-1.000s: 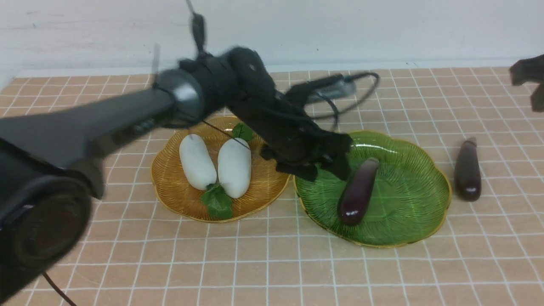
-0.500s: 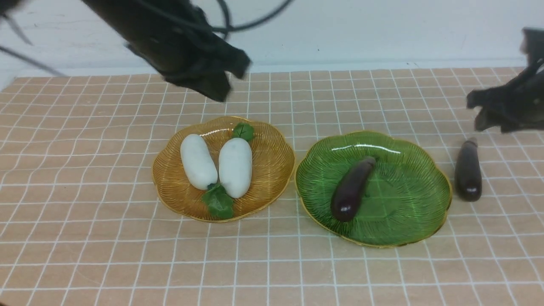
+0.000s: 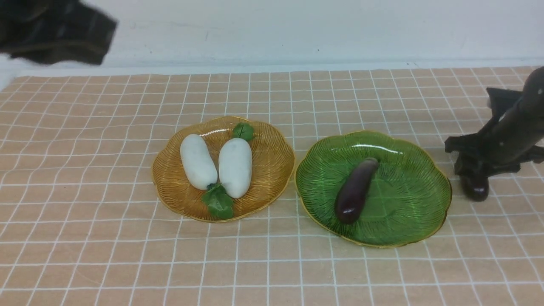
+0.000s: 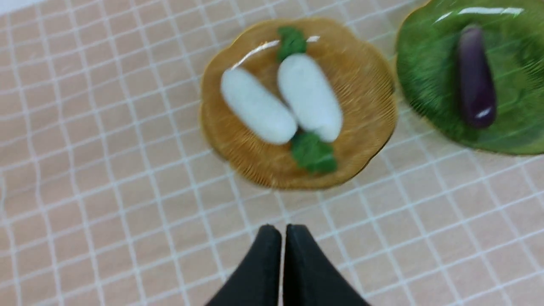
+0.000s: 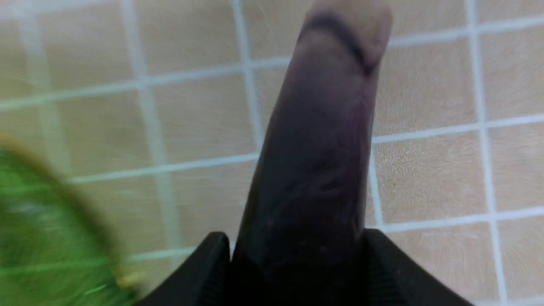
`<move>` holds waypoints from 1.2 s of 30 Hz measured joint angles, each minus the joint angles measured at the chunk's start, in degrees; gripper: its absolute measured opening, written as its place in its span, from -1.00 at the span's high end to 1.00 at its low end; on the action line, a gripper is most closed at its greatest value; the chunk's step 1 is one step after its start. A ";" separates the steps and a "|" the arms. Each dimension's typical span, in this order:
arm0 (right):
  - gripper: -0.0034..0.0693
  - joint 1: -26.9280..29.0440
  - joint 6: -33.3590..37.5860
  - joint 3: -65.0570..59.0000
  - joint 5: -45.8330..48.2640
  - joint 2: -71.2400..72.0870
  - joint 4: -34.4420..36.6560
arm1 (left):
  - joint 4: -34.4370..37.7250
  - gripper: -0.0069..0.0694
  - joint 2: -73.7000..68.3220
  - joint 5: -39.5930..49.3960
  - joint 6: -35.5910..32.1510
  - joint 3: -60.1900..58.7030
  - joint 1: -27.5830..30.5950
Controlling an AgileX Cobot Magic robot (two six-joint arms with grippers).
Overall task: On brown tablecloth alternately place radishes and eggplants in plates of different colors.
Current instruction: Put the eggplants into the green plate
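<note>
**While the left hand (image 3: pixel 59 34) hangs clear, the right hand (image 5: pixel 297 250) straddles the loose eggplant (image 5: pixel 314 161)**

Low over the brown tablecloth (image 3: pixel 272 263), the right hand sits astride the eggplant that lies outside the plates. Its two fingers (image 5: pixel 212 263) flank the thick part, one close against each side, parted just as far as the eggplant is thick. Whether they press on it cannot be told. The eggplant lies flat on the cloth, its brownish stem cap pointing away from the wrist. In the front view only its rounded end shows, below the hand.

Just to this hand's left is the green plate (image 3: pixel 408 199), with the other eggplant (image 3: pixel 355 191) lying across its middle. Just beside that plate, farther left, the amber plate (image 3: pixel 272 165) holds both white radishes (image 3: pixel 198 161) (image 3: pixel 235 167) side by side, their green tops at opposite ends.

The left hand is raised and well apart from both plates, blurred in the front view. Its fingers are pressed together with nothing between them.
</note>
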State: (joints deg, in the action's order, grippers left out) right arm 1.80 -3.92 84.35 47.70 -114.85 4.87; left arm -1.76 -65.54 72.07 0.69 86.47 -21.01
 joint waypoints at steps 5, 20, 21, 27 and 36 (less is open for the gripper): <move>-0.07 -0.39 1.70 1.41 5.61 6.18 6.10 | -2.61 0.83 8.25 0.19 3.39 -9.49 0.00; -0.11 -11.73 4.38 1.68 17.93 6.98 9.75 | -2.74 0.83 27.34 -2.94 8.48 -33.31 0.00; -0.14 -11.83 3.92 1.68 18.05 6.97 9.27 | -2.74 0.83 27.83 -2.94 8.48 -33.43 0.00; -0.59 -11.88 1.03 1.68 21.74 6.85 5.63 | -2.74 0.83 29.09 -3.60 8.77 -33.60 0.00; -0.68 -11.88 8.19 1.63 22.56 18.64 7.49 | -2.74 0.83 29.21 -5.53 8.89 -33.68 0.00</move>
State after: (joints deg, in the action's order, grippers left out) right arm -10.09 4.26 85.98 70.26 -96.21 12.36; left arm -4.51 -36.34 66.54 9.58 52.79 -21.01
